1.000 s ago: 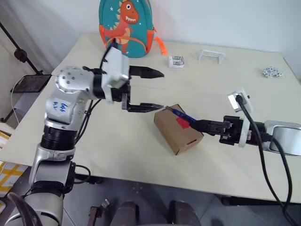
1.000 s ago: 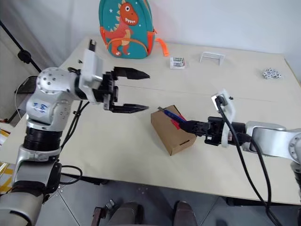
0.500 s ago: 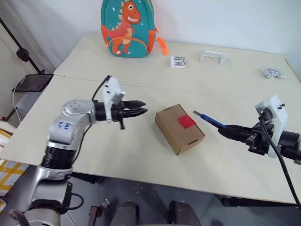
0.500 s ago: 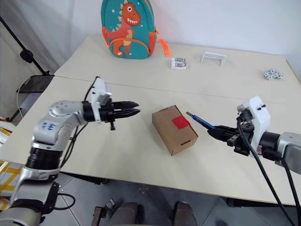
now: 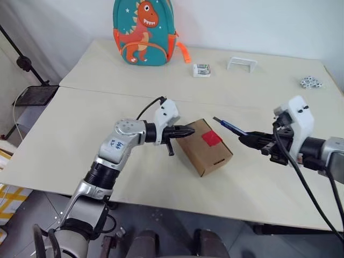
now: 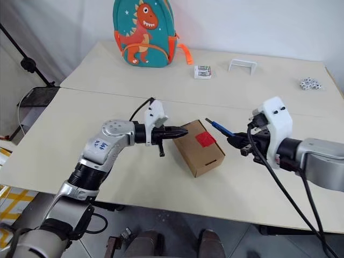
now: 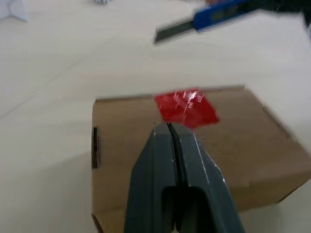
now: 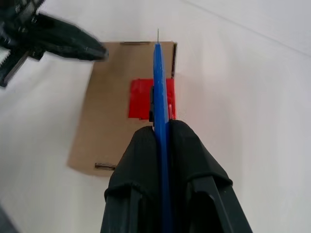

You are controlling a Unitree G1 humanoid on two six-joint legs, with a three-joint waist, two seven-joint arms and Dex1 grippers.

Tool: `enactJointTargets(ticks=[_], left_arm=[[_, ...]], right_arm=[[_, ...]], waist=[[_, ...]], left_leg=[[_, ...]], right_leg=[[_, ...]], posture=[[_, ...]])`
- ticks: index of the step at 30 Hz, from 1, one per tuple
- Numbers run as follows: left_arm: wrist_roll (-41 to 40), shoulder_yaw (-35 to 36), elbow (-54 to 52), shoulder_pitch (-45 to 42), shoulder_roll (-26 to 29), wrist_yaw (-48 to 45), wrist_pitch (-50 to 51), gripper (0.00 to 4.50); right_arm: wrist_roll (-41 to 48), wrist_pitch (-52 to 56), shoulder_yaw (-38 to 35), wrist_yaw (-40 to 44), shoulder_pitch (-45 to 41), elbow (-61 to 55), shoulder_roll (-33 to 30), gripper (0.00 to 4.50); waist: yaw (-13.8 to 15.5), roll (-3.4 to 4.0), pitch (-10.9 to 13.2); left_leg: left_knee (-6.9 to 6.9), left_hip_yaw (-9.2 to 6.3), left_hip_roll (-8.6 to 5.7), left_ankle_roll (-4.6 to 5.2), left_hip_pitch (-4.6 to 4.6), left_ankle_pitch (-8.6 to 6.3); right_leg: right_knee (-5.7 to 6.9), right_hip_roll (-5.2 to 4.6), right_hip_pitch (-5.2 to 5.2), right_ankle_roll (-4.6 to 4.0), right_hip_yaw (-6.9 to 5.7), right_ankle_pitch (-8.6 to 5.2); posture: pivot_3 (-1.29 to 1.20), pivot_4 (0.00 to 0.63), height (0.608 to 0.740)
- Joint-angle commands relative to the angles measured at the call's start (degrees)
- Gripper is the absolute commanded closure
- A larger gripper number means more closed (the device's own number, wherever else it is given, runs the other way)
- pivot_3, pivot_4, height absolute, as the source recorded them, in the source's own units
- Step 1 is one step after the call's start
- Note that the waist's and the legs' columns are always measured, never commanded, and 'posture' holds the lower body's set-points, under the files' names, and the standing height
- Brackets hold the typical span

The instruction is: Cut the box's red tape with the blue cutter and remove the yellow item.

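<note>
Left eye view takes in the whole bench: the box sits near the middle with the red tape on its top face, and a teal dinosaur backpack stands at the far edge, with a small white packet near it. The left hand, fingers pressed together and holding nothing, has its tip over the far-left part of the box's top. The right hand is clamped on the blue cutter, whose blade end hangs in the air just beside the box's right side, apart from it. Left wrist view adds what the head views cannot: the closed fingers lie over the cardboard top, their tip just short of the tape, and a narrow slot shows in the box's side. Right wrist view looks along the cutter, which lines up over the tape.
</note>
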Motion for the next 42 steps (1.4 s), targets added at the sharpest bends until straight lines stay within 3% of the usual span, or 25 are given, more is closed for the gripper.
enactJointTargets(ticks=[1, 8, 20, 32, 42], left_arm=[[3.2, -2.0, 2.6, -2.1, -2.1, 1.0, -2.2, 4.5], [6.3, -2.6, 3.4, -3.2, -4.7, 3.2, 0.0, 4.5], [6.2, -3.5, -0.8, -2.7, -1.5, -0.3, 10.6, 4.5], [6.3, -3.9, -2.6, -1.9, -1.8, -0.2, 13.3, 4.5], [6.5, -4.0, -3.8, -0.9, -1.5, 0.1, 13.9, 4.5]], right_arm=[[0.4, -0.2, 2.9, -4.2, -3.4, 0.6, 0.6, 4.38], [2.6, 0.4, 6.7, -8.4, -7.7, 1.9, 1.3, 4.38], [8.0, 1.6, 12.9, -14.8, -13.4, 3.7, 1.6, 4.38], [5.1, 3.1, 17.5, -16.2, -16.6, 5.1, 4.6, 4.38], [1.8, 4.5, 16.4, -14.7, -16.7, 6.3, 6.0, 4.38]], waist=[[0.1, 0.0, 0.0], [0.0, 0.0, 0.0], [-0.1, 0.02, 0.0], [-0.1, 0.02, 0.0], [-0.1, 0.02, 0.0]], left_leg=[[0.01, -0.01, 0.0, 0.0, -0.01, 0.0], [0.01, -0.02, -0.01, 0.0, -0.02, 0.0], [0.03, -0.01, 0.06, 0.0, 0.02, 0.0], [0.03, -0.01, 0.07, 0.0, 0.01, 0.0], [0.02, -0.02, 0.07, 0.0, 0.0, 0.0]], right_leg=[[0.0, 0.0, 0.0, 0.0, -0.01, 0.0], [0.0, -0.03, 0.0, 0.02, -0.03, 0.01], [0.04, -0.02, 0.01, 0.01, -0.04, 0.01], [0.0, -0.03, 0.03, 0.0, -0.04, 0.01], [0.01, -0.03, 0.02, 0.0, -0.04, 0.01]], posture=[[0.0, 0.15, 0.74], [0.0, 0.15, 0.74], [0.0, 0.15, 0.74], [0.0, 0.15, 0.74], [0.0, 0.15, 0.74]])
